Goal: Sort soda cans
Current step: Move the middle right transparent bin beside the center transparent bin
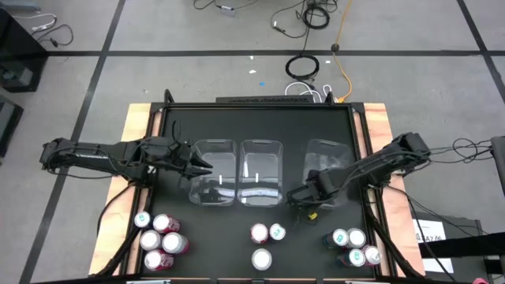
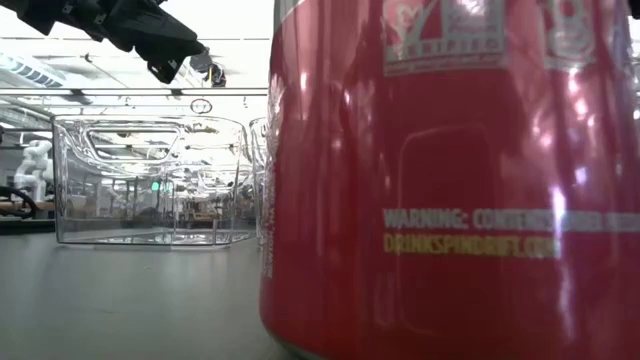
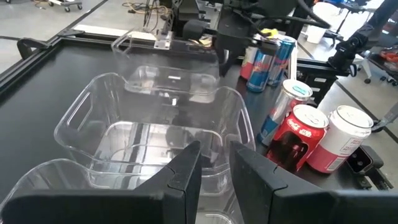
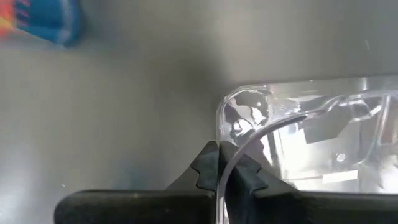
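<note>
high view: we see three clear bins [image 1: 261, 170] and soda cans [image 1: 162, 241] in groups.
right gripper [image 4: 220, 169]: pinching the right bin [image 4: 323, 134] rim.
left gripper [image 3: 214, 165]: slightly open, empty, above the left bin [image 3: 124, 124].

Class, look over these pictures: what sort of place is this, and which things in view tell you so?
Most likely a robotics lab or workshop. A black work table stands on a taped concrete floor with loose cables, and two robot arms work over clear bins and soda cans.
</note>
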Tool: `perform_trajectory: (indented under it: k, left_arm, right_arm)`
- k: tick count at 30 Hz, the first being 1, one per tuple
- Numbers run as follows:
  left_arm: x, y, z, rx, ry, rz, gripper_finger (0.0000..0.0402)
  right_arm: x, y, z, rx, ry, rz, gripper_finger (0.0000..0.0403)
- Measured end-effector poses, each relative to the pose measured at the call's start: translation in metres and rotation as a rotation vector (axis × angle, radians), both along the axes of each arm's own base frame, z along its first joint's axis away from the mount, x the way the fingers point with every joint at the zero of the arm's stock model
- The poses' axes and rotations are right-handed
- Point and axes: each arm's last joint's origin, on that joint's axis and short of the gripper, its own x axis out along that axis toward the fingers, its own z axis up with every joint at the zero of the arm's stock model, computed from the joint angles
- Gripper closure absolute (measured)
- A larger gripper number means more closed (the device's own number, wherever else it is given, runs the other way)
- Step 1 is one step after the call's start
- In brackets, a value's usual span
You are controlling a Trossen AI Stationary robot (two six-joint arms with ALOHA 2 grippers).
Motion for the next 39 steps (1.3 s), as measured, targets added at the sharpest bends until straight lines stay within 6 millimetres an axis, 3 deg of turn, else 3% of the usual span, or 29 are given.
perform_trajectory:
  k: [10, 23, 39]
  left_arm:
    - [0.000, 0.000, 0.000, 0.000, 0.000, 0.000, 0.0308]
    - [0.000, 0.000, 0.000, 0.008, 0.002, -0.003, 0.0308]
    - [0.000, 0.000, 0.000, 0.008, 0.002, -0.003, 0.0308]
  right_arm:
    - [0.035, 0.011, -0.003, -0.038, -0.016, 0.103, 0.0402]
    - [0.046, 0.005, -0.009, -0.019, -0.052, 0.073, 0.0402]
    - [0.042, 0.003, -0.009, -0.027, -0.007, 0.077, 0.0360]
